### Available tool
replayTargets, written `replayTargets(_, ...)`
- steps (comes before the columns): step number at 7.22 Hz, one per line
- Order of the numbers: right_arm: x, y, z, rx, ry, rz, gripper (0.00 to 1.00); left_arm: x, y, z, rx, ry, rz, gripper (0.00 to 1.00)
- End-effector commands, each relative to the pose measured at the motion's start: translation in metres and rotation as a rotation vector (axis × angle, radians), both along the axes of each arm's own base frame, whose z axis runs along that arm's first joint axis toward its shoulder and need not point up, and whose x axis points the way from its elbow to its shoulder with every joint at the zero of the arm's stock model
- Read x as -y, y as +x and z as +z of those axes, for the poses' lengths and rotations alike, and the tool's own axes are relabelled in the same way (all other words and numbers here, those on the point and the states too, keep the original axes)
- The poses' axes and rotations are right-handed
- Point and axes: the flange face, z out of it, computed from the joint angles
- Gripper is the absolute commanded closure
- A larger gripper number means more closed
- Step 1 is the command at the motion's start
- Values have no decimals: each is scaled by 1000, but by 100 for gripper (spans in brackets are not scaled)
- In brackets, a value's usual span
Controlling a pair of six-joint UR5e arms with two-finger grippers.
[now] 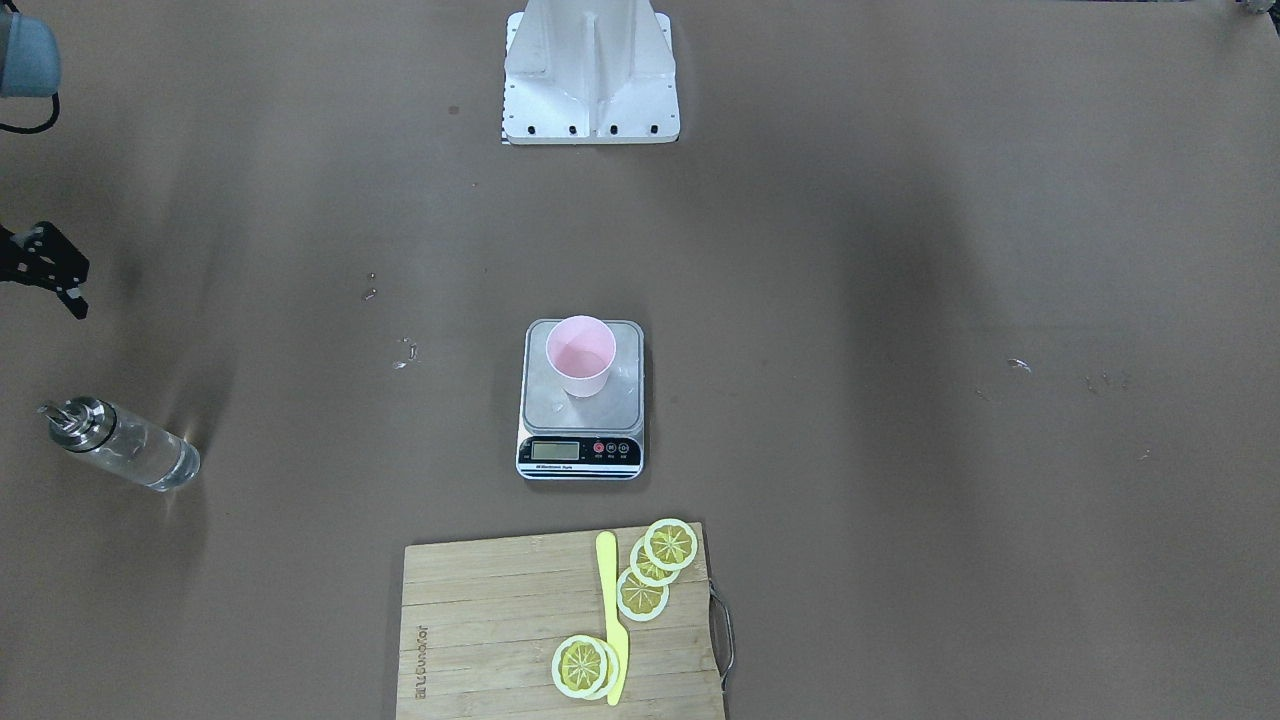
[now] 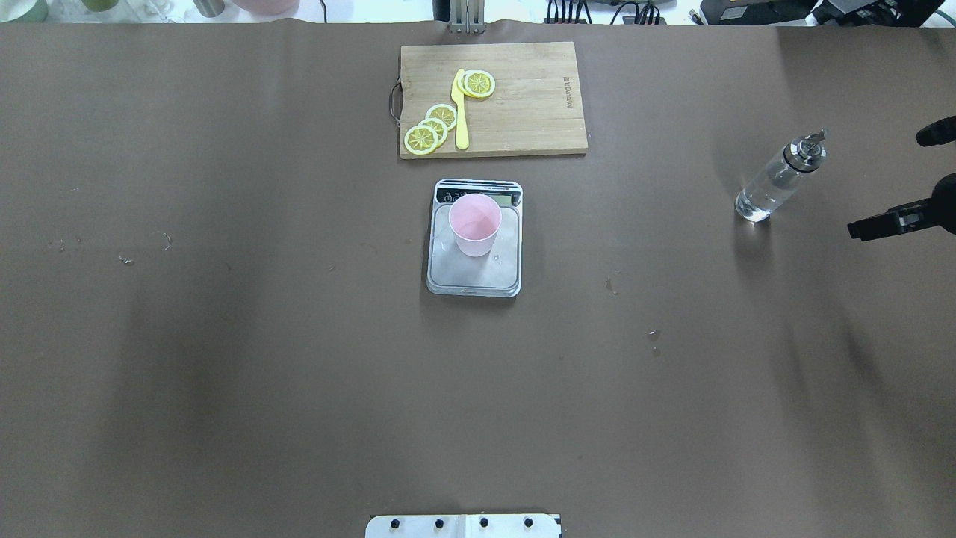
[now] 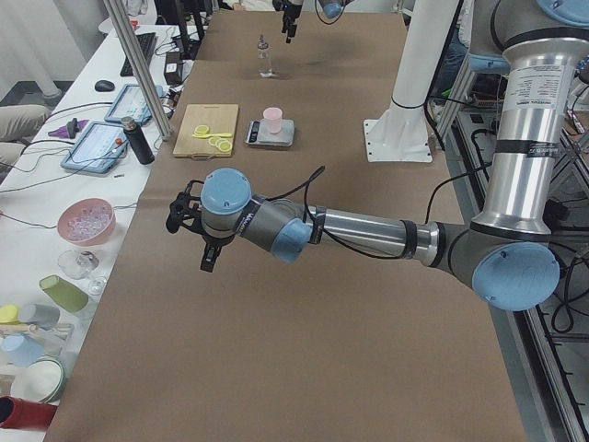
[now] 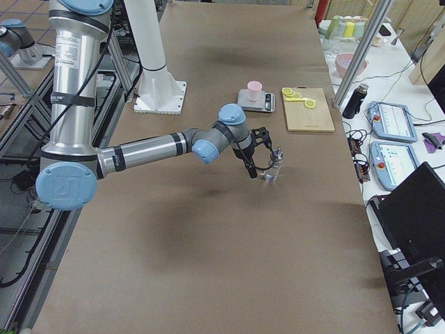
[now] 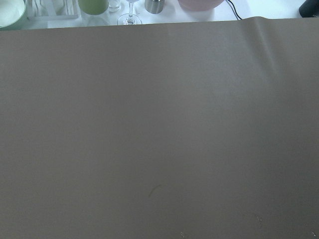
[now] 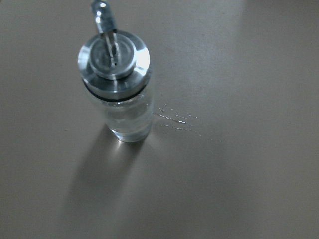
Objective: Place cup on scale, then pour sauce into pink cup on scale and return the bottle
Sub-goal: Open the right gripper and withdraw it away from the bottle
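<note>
The pale pink cup (image 1: 580,355) stands upright on the scale (image 1: 580,422) at mid-table, also in the overhead view (image 2: 474,224). The clear glass bottle (image 2: 773,183) with its metal spout cap stands on the table far to the robot's right, clear liquid inside; the right wrist view looks down on it (image 6: 117,94). My right gripper (image 2: 886,184) is open beside the bottle, apart from it, holding nothing. My left gripper (image 3: 191,235) hovers over bare table far from the scale; it is open.
A wooden cutting board (image 2: 523,97) with lemon slices and a yellow knife lies beyond the scale. The robot's white base (image 1: 590,80) is at the near edge. Small wet spots (image 6: 174,119) lie by the bottle. Glasses and bowls stand on a white side table beyond the far edge.
</note>
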Motion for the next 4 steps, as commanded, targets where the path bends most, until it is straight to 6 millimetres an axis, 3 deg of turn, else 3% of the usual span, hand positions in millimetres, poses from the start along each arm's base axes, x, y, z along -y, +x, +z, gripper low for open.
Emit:
replayTargets(1,-7,74,8,121,-87,57,0,-1,-4,1,2,4,-3,3)
replayTargets(2,-5,101,17,129,-92,90,0,-1,-5,1,3,6,-4,3)
replayTargets(4,11,145,31,57,-104,45,0,-2,-26,5,16,26,-18,3)
